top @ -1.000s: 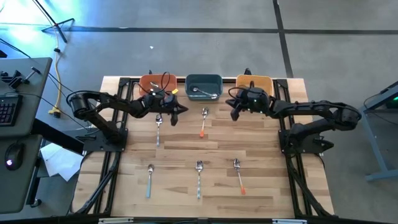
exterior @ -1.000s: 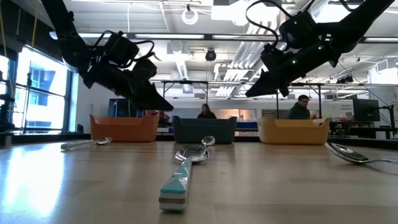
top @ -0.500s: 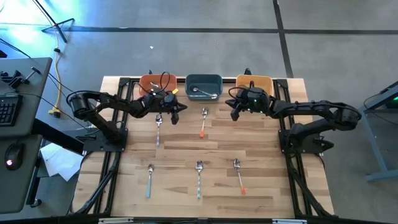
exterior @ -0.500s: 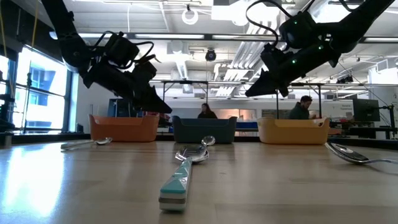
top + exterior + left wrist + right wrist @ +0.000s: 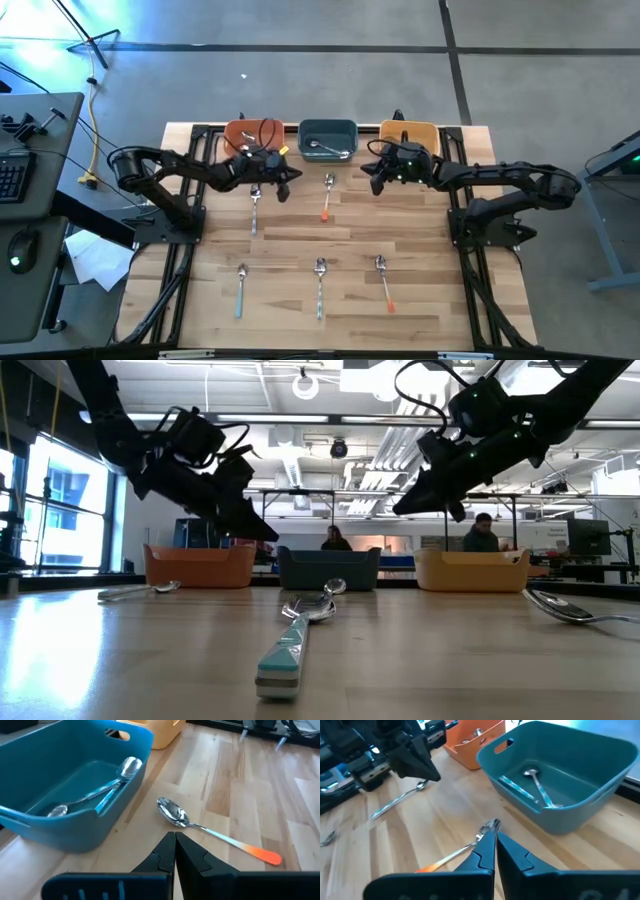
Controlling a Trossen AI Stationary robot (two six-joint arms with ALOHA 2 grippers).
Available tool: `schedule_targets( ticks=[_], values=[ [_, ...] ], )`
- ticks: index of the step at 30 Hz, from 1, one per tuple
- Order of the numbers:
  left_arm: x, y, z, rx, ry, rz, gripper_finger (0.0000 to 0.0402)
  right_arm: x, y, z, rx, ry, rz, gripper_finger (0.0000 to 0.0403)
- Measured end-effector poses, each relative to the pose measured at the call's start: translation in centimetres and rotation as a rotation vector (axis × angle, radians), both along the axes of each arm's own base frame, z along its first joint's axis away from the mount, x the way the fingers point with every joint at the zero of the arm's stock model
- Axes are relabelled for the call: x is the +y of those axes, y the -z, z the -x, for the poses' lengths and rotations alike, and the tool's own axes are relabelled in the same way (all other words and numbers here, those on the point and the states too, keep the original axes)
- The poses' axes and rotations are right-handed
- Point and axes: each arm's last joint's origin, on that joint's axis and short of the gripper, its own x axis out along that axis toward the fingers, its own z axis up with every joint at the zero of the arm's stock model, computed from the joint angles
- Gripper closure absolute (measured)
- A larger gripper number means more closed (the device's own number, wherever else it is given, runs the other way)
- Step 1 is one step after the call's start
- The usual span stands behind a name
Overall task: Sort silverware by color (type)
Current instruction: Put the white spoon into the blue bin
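- The left gripper [image 5: 283, 180] hung above the surface [image 5: 290, 240] with its fingers pressed together and nothing between them; the left wrist view showed the two tips meeting in a point [image 5: 174, 851].
- Just ahead of those tips lay an orange-handled spoon [image 5: 216, 834] [image 5: 327, 197], bowl nearest the gripper's far side and handle running away across the wood; in the high view it sat between the two grippers.
- Directly under the left gripper's wrist lay a blue-handled spoon [image 5: 254, 206] on the surface.
- The right gripper [image 5: 375, 177] hovered on the other side of the orange-handled spoon, also closed to a point and empty; its tips [image 5: 494, 851] sat just short of that spoon's bowl [image 5: 491, 826].
- Beyond both grippers stood the teal bowl [image 5: 328, 139], holding two blue-handled pieces.
- Beside it, behind the left gripper, was the orange bowl [image 5: 251, 133] with some silverware in it [image 5: 478, 732]; behind the right gripper was the yellow bowl [image 5: 409, 132].
- Well away from both grippers, along the near edge, lay three more: a blue-handled spoon [image 5: 240, 288], a second blue-handled one [image 5: 320, 286] and an orange-handled one [image 5: 384, 280].
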Motion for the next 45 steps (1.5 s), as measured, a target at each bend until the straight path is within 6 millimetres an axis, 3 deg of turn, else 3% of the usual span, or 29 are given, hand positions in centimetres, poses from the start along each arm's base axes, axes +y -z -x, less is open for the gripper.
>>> schedule_targets(
  ticks=[7, 13, 19, 25, 34, 40, 45],
  values=[
    [-0.1, -0.7, -1.2, 0.010, -0.113, 0.173, 0.0399, -0.2, -1.3, -0.7, -0.005, -0.007, -0.125, 0.0401],
    [0.5, -2.9, -3.2, 0.144, -0.131, 0.255, 0.0399, -0.6, -4.9, -1.9, 0.062, -0.034, -0.103, 0.0401],
    [1.5, -4.4, -3.5, 0.246, -0.146, 0.275, 0.0399, -1.4, -7.3, -2.0, 0.106, 0.029, -0.073, 0.0401],
    [0.8, -5.1, -1.7, 0.458, -0.180, 0.390, 0.0399, -2.0, -7.3, -1.6, 0.122, 0.046, -0.091, 0.0401],
    [-2.1, -6.9, 2.5, 0.600, -0.484, 0.558, 0.0399, -1.9, -6.7, -1.2, 0.188, 0.038, -0.124, 0.0401],
    [-4.0, -4.8, 5.4, 0.645, -0.625, 0.731, 0.0393, -1.9, -6.8, -1.3, 0.176, 0.042, -0.125, 0.0401],
    [-5.5, -3.8, 6.4, 0.646, -0.660, 0.839, 0.0357, -1.9, -6.9, -1.3, 0.171, 0.043, -0.124, 0.0401]
  ],
)
